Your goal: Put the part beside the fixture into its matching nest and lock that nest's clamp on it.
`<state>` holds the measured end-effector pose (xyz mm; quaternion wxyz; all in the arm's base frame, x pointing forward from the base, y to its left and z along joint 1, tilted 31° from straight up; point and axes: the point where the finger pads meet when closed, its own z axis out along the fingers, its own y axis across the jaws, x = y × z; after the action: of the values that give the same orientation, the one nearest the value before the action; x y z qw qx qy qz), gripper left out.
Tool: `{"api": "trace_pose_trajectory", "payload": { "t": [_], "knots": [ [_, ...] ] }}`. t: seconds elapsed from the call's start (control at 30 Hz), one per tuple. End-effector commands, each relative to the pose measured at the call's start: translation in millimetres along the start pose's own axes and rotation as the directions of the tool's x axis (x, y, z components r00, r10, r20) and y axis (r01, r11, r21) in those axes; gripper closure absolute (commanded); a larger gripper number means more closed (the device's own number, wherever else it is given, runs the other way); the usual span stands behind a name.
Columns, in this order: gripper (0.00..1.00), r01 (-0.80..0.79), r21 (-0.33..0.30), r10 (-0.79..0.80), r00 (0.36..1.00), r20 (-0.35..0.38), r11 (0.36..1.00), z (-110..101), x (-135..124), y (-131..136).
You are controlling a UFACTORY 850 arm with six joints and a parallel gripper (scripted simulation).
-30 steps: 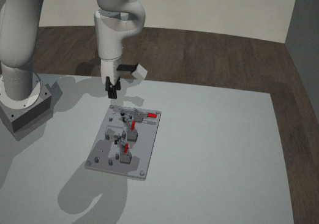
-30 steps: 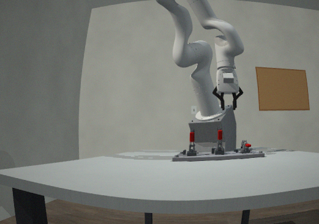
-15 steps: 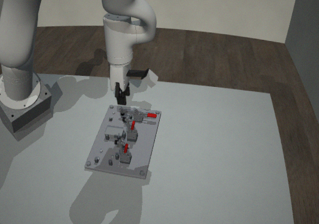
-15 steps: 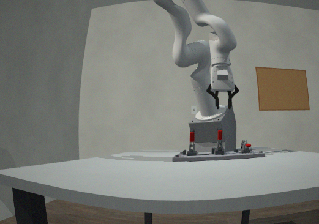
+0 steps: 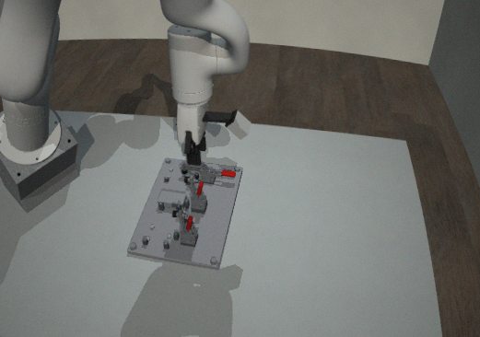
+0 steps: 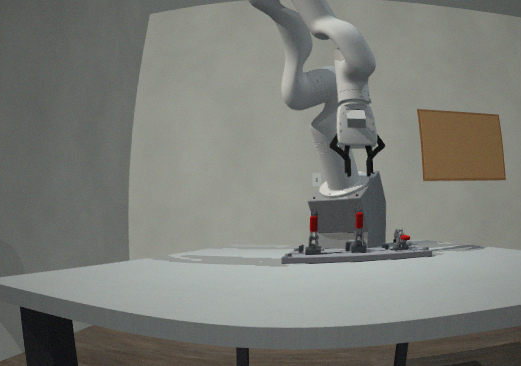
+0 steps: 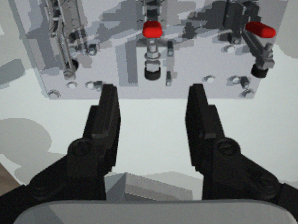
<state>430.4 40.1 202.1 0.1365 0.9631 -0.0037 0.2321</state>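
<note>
The grey fixture plate (image 5: 186,212) lies on the table with three red-handled clamps in a row. The far clamp's handle (image 5: 228,173) lies flat. The middle handle (image 5: 200,188) and the near handle (image 5: 190,223) stand upright. A light grey block, the part (image 5: 170,199), sits on the plate to the left of the middle clamp. My gripper (image 5: 194,154) hangs well above the plate (image 6: 355,255), as the exterior view shows (image 6: 358,167). It is half open and empty. In the wrist view, bare table shows between the fingers, and the plate with its clamps (image 7: 152,30) lies beyond them.
The robot's base block (image 5: 28,152) stands at the table's back left, behind the plate in the exterior view (image 6: 348,210). The table edge runs along the right and the back.
</note>
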Motion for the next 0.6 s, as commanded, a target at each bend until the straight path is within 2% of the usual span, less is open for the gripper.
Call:
{"api": "trace_pose_trajectory", "payload": {
  "t": [0.0, 0.3, 0.57],
  "knots": [
    [0.53, 0.000, 0.000, 0.000, 1.000, 0.000, 1.000, 0, 2, 1],
    [0.53, 0.000, 0.000, 0.000, 1.000, 0.000, 1.000, 3, 2, 1],
    [0.53, 0.000, 0.000, 0.000, 1.000, 0.000, 1.000, 19, 2, 1]
  ]
}}
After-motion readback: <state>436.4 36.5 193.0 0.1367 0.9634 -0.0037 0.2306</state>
